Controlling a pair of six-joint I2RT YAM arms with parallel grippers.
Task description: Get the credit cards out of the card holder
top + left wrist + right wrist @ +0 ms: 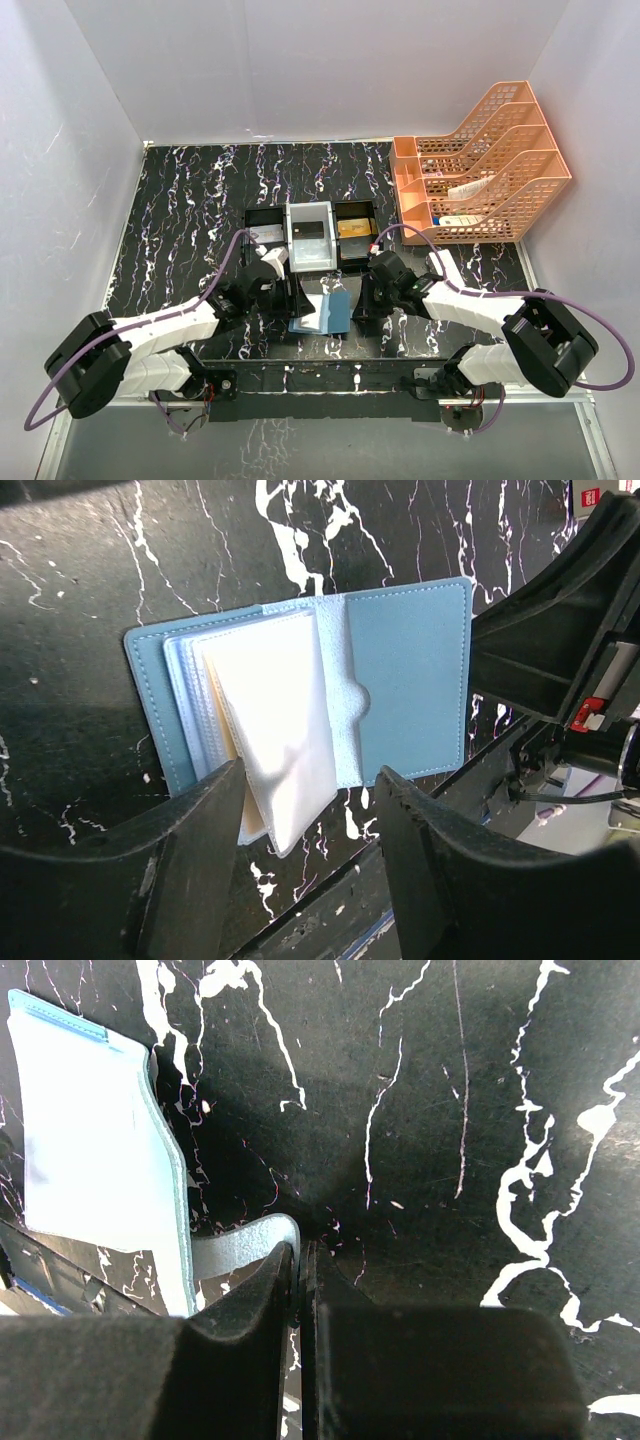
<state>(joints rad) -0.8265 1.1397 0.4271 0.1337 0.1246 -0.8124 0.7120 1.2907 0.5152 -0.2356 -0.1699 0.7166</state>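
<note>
Two worries: left tool (310, 780), jaws apart, is straddling the sleeves (270, 710) of the card holder (410, 680) open on the table (100, 560) and risking pinching only plastic; right tool (300, 1250) clamping its snap tab (235, 1252) could slip.

- You have a black bench (190, 200) veined with white marbling.
- Your three-compartment tray (262, 213) sits mid-bench, with black outer bays and a pale middle bay.
- An orange mesh file rack (500, 150) stands at your far right corner, holding a few items.
</note>
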